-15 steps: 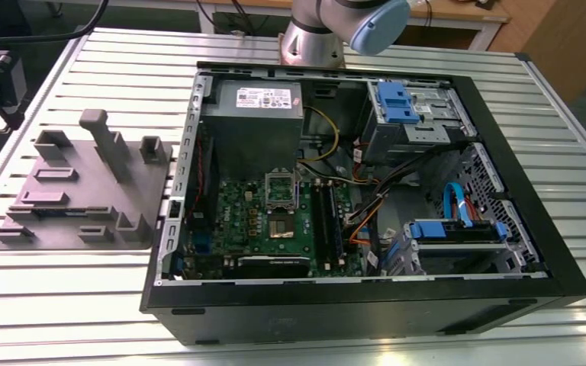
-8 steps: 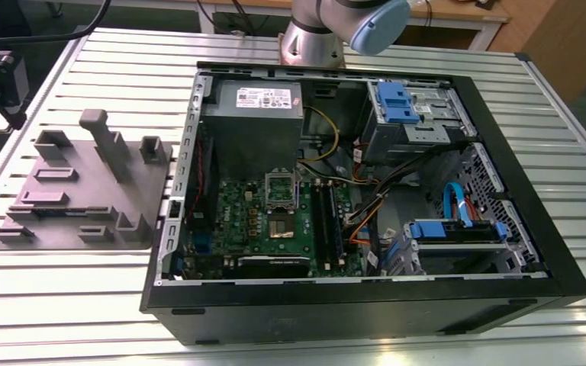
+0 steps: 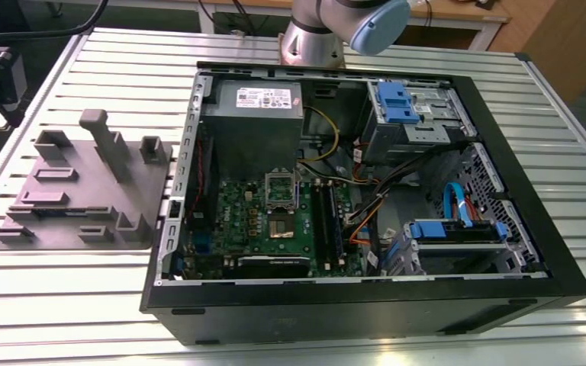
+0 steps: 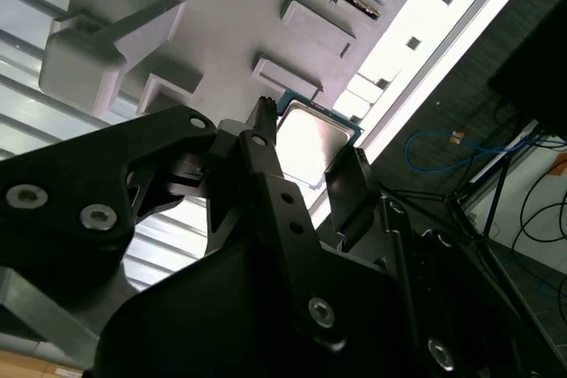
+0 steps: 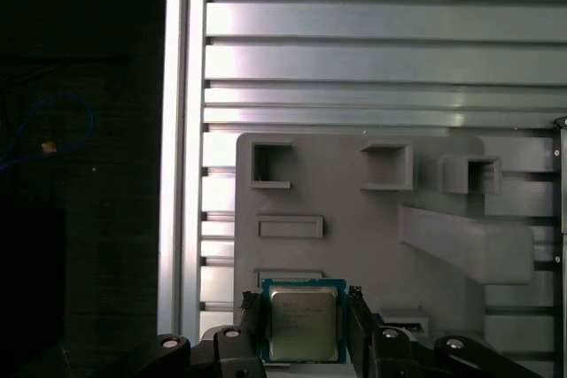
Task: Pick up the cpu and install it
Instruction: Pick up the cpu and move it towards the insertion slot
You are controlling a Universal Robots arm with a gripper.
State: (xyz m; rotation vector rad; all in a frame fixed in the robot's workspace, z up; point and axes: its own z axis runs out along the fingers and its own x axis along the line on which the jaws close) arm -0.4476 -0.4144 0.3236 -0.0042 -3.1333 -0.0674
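The cpu point(image 5: 304, 323), a small square chip with a silvery top and green edge, sits between my gripper's point(image 5: 306, 329) two black fingers point(image 5: 252, 323), which are shut on its sides. It hangs well above the grey holder tray point(image 5: 354, 227). In the second wrist view the cpu point(image 4: 312, 141) shows between the same fingertips point(image 4: 263, 126), with the gripper point(image 4: 306, 148) over the tray point(image 4: 221, 6). In the exterior view the green motherboard point(image 3: 247, 229) lies inside the open computer case, its metal-framed socket point(image 3: 280, 221) near the middle. The arm's base point(image 3: 319, 34) stands behind the case.
The black case point(image 3: 375, 305) has tall walls around the board, a grey power-supply box point(image 3: 257, 114), blue drive brackets point(image 3: 400, 103) and cable bundles point(image 3: 375, 210). The grey tray point(image 3: 79, 191) has upright posts and pockets. A ribbed metal table point(image 3: 69, 305) carries everything; its edge point(image 5: 182, 130) borders dark floor.
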